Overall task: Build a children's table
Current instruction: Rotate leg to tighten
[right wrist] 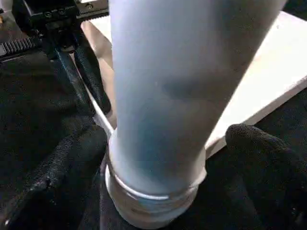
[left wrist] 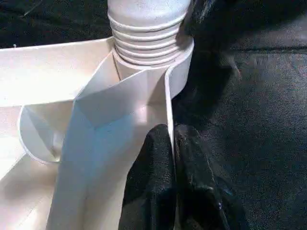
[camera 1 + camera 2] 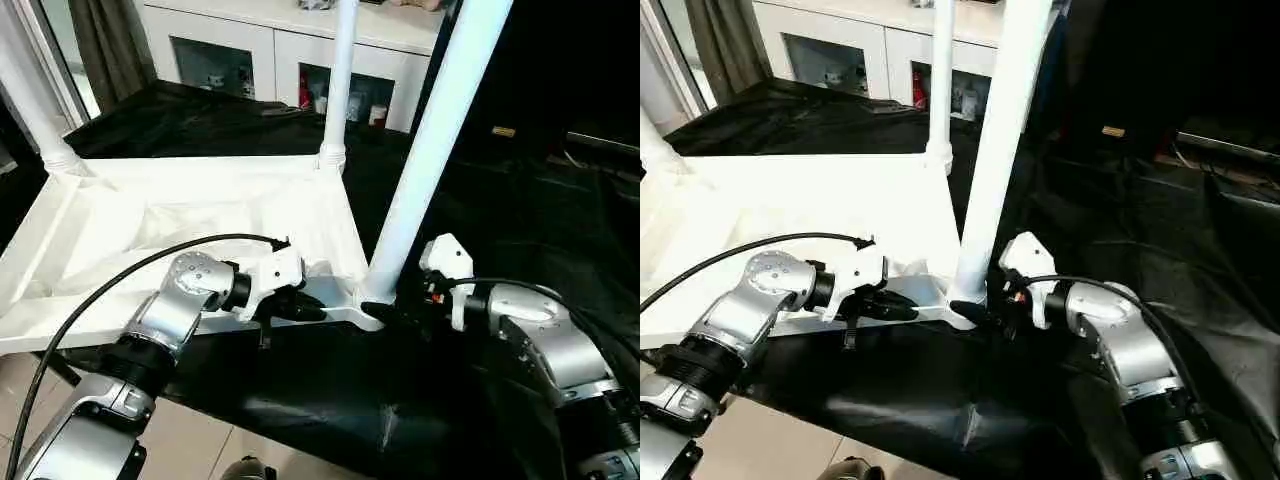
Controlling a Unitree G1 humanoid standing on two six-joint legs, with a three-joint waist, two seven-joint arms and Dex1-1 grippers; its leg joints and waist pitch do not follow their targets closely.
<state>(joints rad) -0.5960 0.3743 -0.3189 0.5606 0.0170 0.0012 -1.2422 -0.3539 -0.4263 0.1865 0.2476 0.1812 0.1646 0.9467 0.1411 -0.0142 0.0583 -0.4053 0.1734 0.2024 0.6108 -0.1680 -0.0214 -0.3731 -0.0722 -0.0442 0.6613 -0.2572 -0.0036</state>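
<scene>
— Head view: where's the table top (image 3: 180, 215)?
— Upside down on black sheeting (image 3: 500, 210), white cabinet (image 3: 280, 45) behind it.
— Grippers?
— Left gripper (image 3: 305, 308) pinches its rim; right gripper (image 3: 400, 318) spread around the near leg (image 3: 440, 130).

Daylight enters from the upper left, near the curtain (image 3: 108, 45), and washes the white table top (image 3: 150, 215) so brightly that its ribs nearly vanish in glare. The black cloth (image 3: 520, 230) swallows light, leaving the right side dim and short of detail. In the right wrist view the near leg (image 1: 177, 96) is soft and out of focus, with a bluish shade down its middle. The left wrist view is sharper, with soft shadows in the corner socket (image 2: 144, 72).
</scene>
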